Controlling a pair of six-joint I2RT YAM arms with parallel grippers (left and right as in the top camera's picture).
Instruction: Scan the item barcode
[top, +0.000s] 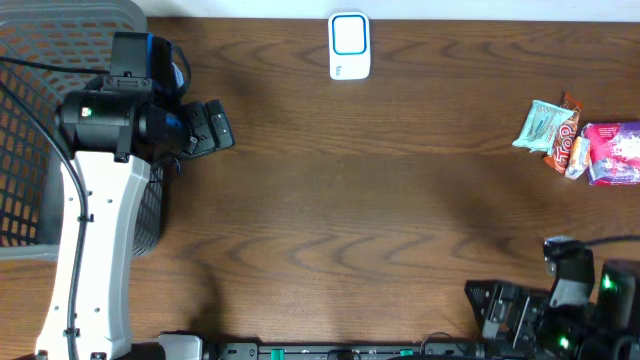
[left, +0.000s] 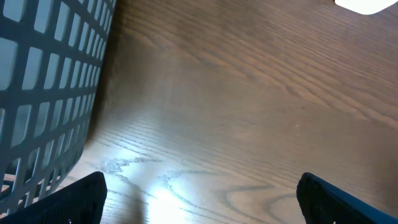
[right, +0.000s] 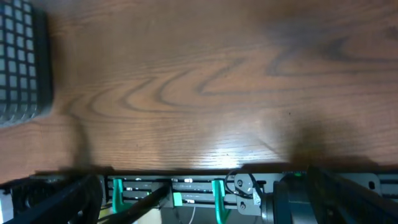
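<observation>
The snack packets (top: 578, 142) lie at the right edge of the desk (top: 380, 200), ahead of the right hand (top: 485, 305) and well apart from the left hand (top: 220, 125), both hands spread and empty.

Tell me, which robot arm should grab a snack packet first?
Right, probably. The right gripper, open, sits on the same side as the colourful foil snack packets. The left gripper, also open, is far away beside the grey plastic mesh basket.

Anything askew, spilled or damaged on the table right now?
Nothing stands out. The snack packets lie in a loose overlapping pile at the right edge, the scanner sits square, the basket upright.
</observation>
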